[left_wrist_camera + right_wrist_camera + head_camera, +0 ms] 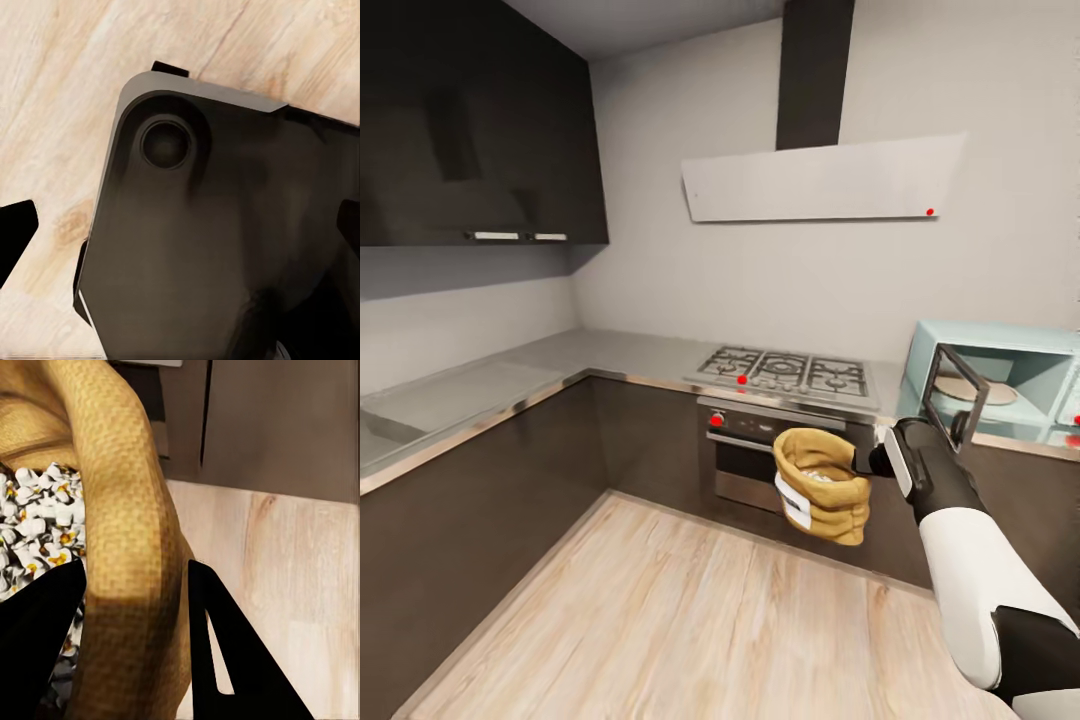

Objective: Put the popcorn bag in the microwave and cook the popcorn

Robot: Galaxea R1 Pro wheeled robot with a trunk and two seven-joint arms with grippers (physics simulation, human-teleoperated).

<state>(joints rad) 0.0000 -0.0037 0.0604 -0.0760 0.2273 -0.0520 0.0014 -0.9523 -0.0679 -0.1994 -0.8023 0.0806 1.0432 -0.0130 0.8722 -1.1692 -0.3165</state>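
My right gripper (865, 462) is shut on the rolled rim of the popcorn bag (822, 485), one finger inside and one outside. I hold the orange-brown sack in the air in front of the oven, above the floor. White puffed popcorn (37, 525) fills the bag (127, 510) between the fingers (225, 660). The mint-blue microwave (1010, 350) stands on the grey countertop (610, 355) at the right, its door (955, 395) swung open and a round plate inside. My left gripper (180, 240) is open, hanging over my own dark base and the wooden floor.
A steel gas hob (785, 372) sits above the black built-in oven (745, 455), directly behind the bag. A range hood (820, 180) hangs over it. Dark cabinets run along the left under the L-shaped counter, and wooden floor (660, 620) lies ahead.
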